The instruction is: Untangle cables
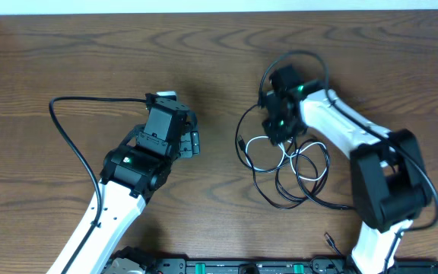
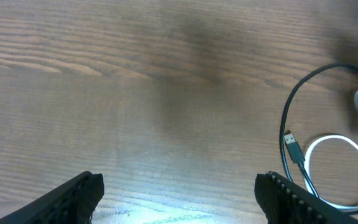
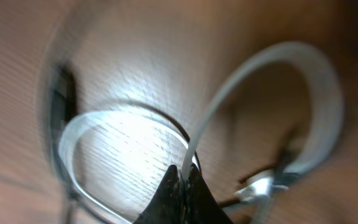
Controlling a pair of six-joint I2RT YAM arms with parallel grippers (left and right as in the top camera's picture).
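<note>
The right gripper [image 3: 182, 190] is pinching the white cable [image 3: 291, 53] between its 2 fingertips at the bottom edge. The cable is rising from the tips and arching over to the right. 1 more white loop [image 3: 98, 121] is lying to the left on the wooden table [image 3: 142, 50]. A silver plug end [image 3: 260, 185] is lying near the tips, blurred. A dark cable [image 3: 59, 106] is running along the left side.

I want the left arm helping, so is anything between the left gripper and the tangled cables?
Nothing visible does. Only bare table lies between the open left gripper and the cables to its right. The right gripper is shut on the white cable.
</note>
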